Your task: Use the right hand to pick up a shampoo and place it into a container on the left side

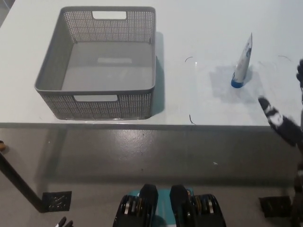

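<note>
The shampoo (242, 62) is a white and blue tube standing upright on its blue cap, on the right part of the white table (199, 28). A grey mesh basket (101, 62) with nothing in it sits on the left part of the table. My black right hand (284, 118) is raised at the right picture edge, over the table's front edge, to the right of and nearer than the tube; its fingers are apart and it holds nothing. Only the tips of my black left hand (64, 222) show at the bottom left, well below the table.
The table's front edge (142, 126) runs across the picture's middle, with grey floor below it. A dark table leg (19, 182) slants at the lower left. Bare tabletop lies between basket and tube.
</note>
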`<state>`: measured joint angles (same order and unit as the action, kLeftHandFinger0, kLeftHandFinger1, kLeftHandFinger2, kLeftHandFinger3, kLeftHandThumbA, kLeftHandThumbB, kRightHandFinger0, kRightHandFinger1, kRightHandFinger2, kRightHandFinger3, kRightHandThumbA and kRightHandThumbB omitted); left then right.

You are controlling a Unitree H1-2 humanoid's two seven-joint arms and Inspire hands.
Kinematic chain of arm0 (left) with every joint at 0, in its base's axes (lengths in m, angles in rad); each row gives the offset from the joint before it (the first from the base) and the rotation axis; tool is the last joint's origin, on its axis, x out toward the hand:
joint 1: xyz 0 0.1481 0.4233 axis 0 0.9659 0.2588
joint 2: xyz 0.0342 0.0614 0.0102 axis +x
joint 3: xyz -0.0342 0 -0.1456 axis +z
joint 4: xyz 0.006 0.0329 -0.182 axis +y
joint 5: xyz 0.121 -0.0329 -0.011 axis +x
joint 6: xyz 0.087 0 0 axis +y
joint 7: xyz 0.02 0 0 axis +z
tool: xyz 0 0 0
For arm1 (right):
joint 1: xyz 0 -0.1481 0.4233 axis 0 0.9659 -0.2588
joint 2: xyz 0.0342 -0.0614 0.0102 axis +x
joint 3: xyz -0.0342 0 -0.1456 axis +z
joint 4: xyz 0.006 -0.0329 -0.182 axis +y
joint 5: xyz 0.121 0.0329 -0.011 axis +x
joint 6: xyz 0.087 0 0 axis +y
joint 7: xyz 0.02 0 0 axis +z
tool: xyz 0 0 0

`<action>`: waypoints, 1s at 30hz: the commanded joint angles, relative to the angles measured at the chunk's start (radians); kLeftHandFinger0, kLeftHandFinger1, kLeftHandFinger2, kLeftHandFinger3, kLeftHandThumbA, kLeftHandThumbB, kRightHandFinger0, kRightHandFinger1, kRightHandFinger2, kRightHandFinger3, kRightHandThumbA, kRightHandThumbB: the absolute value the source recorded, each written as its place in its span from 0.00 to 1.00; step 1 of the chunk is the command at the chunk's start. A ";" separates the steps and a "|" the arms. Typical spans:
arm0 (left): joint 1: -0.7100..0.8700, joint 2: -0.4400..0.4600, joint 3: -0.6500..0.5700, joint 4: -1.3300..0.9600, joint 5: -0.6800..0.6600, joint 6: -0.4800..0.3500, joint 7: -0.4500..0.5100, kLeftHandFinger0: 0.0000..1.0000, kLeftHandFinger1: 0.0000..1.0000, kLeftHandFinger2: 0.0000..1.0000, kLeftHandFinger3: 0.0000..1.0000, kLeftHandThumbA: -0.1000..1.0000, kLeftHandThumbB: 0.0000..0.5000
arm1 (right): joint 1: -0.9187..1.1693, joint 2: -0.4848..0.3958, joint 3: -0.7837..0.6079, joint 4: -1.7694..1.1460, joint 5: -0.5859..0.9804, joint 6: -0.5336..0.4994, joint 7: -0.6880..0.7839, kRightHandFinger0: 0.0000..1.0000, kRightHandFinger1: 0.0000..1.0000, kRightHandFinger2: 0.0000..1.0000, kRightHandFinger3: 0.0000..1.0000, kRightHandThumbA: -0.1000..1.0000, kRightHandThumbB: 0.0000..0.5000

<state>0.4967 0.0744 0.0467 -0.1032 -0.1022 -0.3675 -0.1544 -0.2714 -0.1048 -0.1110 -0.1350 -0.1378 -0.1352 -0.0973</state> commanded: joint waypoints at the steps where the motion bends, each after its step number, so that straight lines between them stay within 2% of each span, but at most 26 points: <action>1: 0.018 -0.004 -0.007 0.000 -0.022 -0.047 -0.001 1.00 1.00 1.00 1.00 0.93 0.06 | -0.064 -0.009 0.005 0.020 -0.023 0.105 0.003 1.00 1.00 1.00 1.00 0.87 0.66; 2: 0.018 -0.004 -0.007 0.000 -0.022 -0.047 -0.001 1.00 1.00 1.00 1.00 0.92 0.06 | -0.064 -0.009 0.005 0.020 -0.023 0.108 0.002 1.00 1.00 1.00 1.00 0.87 0.66; 3: 0.015 -0.006 -0.007 0.009 -0.019 -0.053 0.001 1.00 1.00 1.00 1.00 0.93 0.05 | -0.100 -0.011 0.006 0.066 -0.025 0.114 -0.001 1.00 1.00 1.00 1.00 0.83 0.56; 4: 0.007 -0.007 -0.006 0.020 -0.012 -0.057 0.003 1.00 1.00 1.00 1.00 0.93 0.06 | -0.173 -0.018 0.008 0.163 -0.020 0.128 -0.003 1.00 1.00 1.00 1.00 0.81 0.51; 6: 0.007 -0.007 -0.006 0.021 -0.011 -0.057 0.003 1.00 1.00 1.00 1.00 0.93 0.06 | -0.177 -0.019 0.009 0.170 -0.019 0.127 -0.004 1.00 1.00 1.00 1.00 0.81 0.51; 7: 0.002 -0.007 -0.004 0.008 -0.009 -0.046 0.007 1.00 1.00 1.00 1.00 0.93 0.07 | -0.209 -0.019 0.009 0.223 -0.018 0.133 -0.008 1.00 1.00 1.00 1.00 0.82 0.54; 8: -0.011 -0.005 -0.001 -0.016 0.003 -0.029 0.014 1.00 1.00 1.00 1.00 0.94 0.08 | -0.280 -0.025 0.011 0.344 -0.019 0.146 -0.015 1.00 1.00 1.00 1.00 0.83 0.52; 11: -0.020 -0.006 0.000 -0.013 0.004 -0.038 0.014 1.00 1.00 1.00 1.00 0.94 0.06 | -0.309 -0.029 0.012 0.407 -0.020 0.128 -0.021 1.00 1.00 1.00 1.00 0.83 0.52; 13: -0.042 -0.013 -0.008 -0.010 0.013 -0.044 0.014 1.00 1.00 1.00 1.00 0.94 0.10 | -0.386 -0.035 0.002 0.551 0.001 0.129 -0.025 1.00 1.00 1.00 1.00 0.83 0.53; 16: -0.036 -0.024 -0.019 -0.023 0.019 -0.038 0.016 1.00 1.00 1.00 1.00 0.95 0.08 | -0.453 -0.042 -0.006 0.683 0.013 0.103 -0.034 1.00 1.00 1.00 1.00 0.85 0.57; 19: -0.036 -0.024 -0.020 -0.024 0.019 -0.038 0.017 1.00 1.00 1.00 1.00 0.95 0.08 | -0.459 -0.043 -0.006 0.700 0.014 0.091 -0.036 1.00 1.00 1.00 1.00 0.85 0.57; 21: -0.025 -0.034 -0.027 -0.004 0.014 -0.073 0.015 1.00 1.00 1.00 1.00 0.95 0.10 | -0.532 -0.064 -0.004 0.863 0.013 0.065 -0.045 1.00 1.00 1.00 1.00 0.86 0.62; 26: -0.016 -0.032 -0.024 -0.009 0.004 -0.069 0.016 1.00 1.00 1.00 1.00 0.93 0.13 | -0.564 -0.073 -0.002 0.944 0.015 0.031 -0.057 1.00 1.00 1.00 1.00 0.85 0.65; 30: -0.003 -0.027 -0.019 -0.001 -0.025 -0.092 0.010 1.00 1.00 1.00 1.00 0.90 0.10 | -0.609 -0.082 -0.012 1.064 0.036 0.001 -0.067 1.00 1.00 1.00 1.00 0.84 0.66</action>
<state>0.4668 0.0445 0.0232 -0.0923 -0.0977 -0.3946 -0.1471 -0.7917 -0.1654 -0.1100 0.8853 -0.1292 -0.0520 -0.1265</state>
